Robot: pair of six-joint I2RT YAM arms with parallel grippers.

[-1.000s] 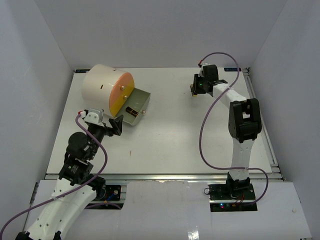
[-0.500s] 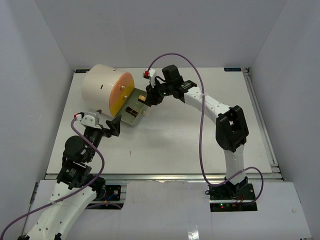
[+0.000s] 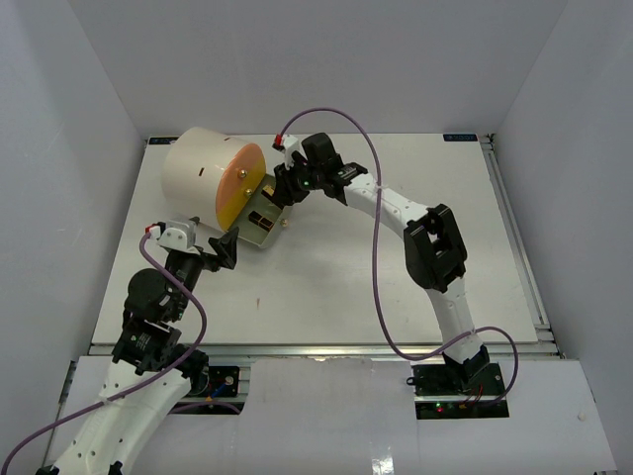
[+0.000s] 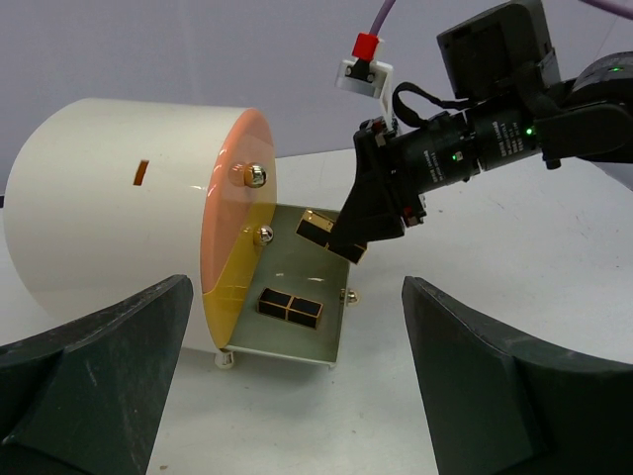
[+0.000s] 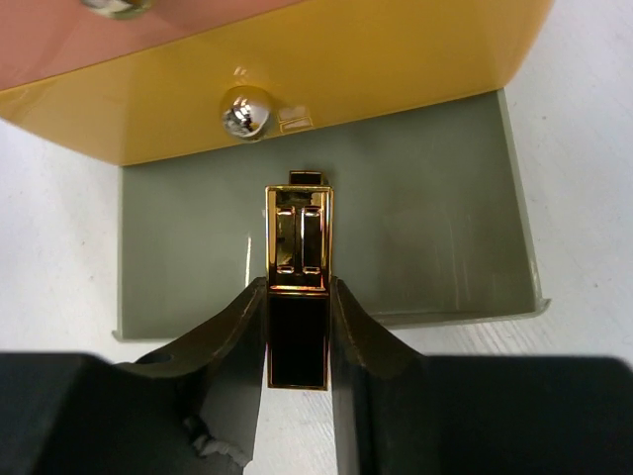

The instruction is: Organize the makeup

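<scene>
My right gripper (image 3: 285,194) (image 5: 298,289) is shut on a gold-black lipstick tube (image 5: 299,259) (image 4: 329,237). It holds the tube tilted just above the open grey-green drawer (image 3: 259,236) (image 5: 425,228) (image 4: 297,341) of the cream cylinder (image 3: 198,168). A second black-gold tube (image 4: 291,307) (image 3: 262,220) lies flat in that drawer. My left gripper (image 3: 229,247) (image 4: 297,280) stands wide open on the near-left side of the drawer, empty, a short way from its front edge. No other makeup shows.
The cylinder (image 4: 109,198) lies on its side at the back left, its orange-yellow front (image 5: 346,69) carrying silver knobs (image 5: 244,111). White walls close in the table on three sides. The right arm's purple cable (image 3: 376,257) loops over the table's middle.
My right arm swung from the back right of the table over to the open drawer, carrying the lipstick tube. My left gripper shifted only slightly.
</scene>
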